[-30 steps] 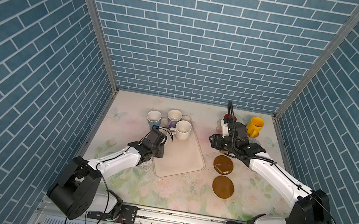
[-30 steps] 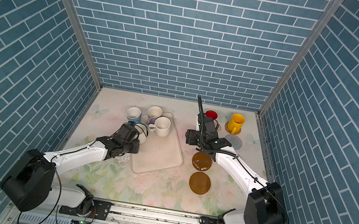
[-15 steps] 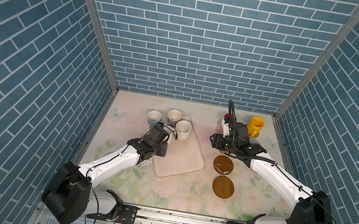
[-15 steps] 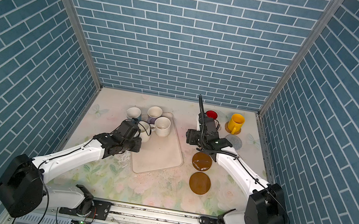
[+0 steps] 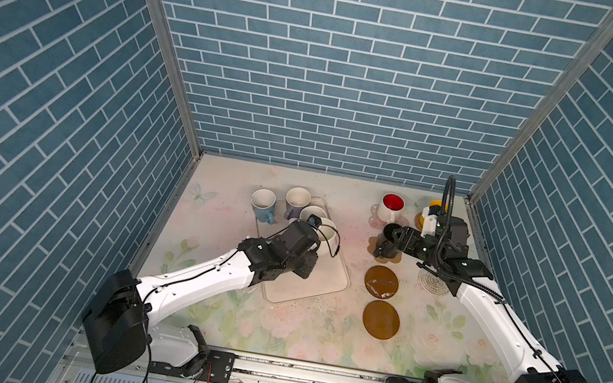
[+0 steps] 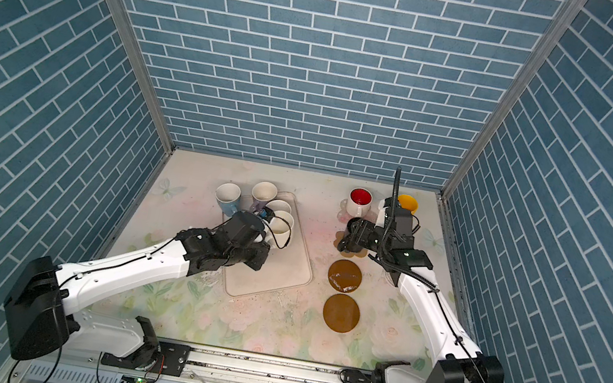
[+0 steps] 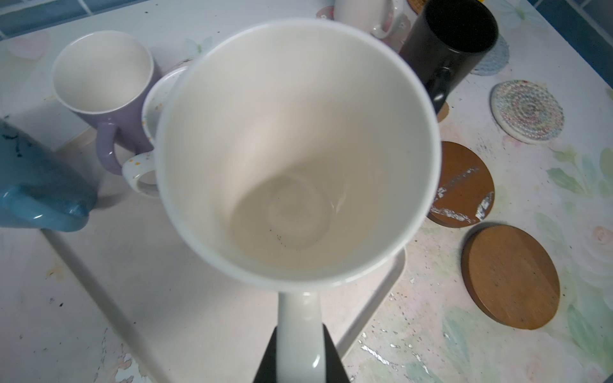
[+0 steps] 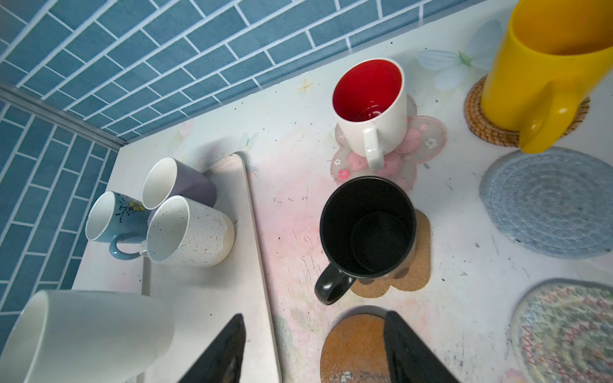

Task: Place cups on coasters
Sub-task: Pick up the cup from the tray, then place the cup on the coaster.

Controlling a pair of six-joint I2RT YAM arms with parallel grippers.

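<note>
In the left gripper (image 7: 300, 361), empty cream mug (image 7: 295, 149) held by handle, empty black mug (image 8: 366, 228) just ahead of wide-spread right gripper (image 8: 313, 318).

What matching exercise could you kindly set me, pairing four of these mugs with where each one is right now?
Mugs:
1. yellow mug
2. black mug
3. red-lined mug
4. plain white mug

Places:
A. on the pink flower coaster
B. held by its handle in the left claw
C. on the rattan coaster
D. on the paw-print coaster

Pairs: 1-C, 2-D, 3-A, 4-B

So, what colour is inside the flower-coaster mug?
Red; the mug shows best in the right wrist view.
</note>
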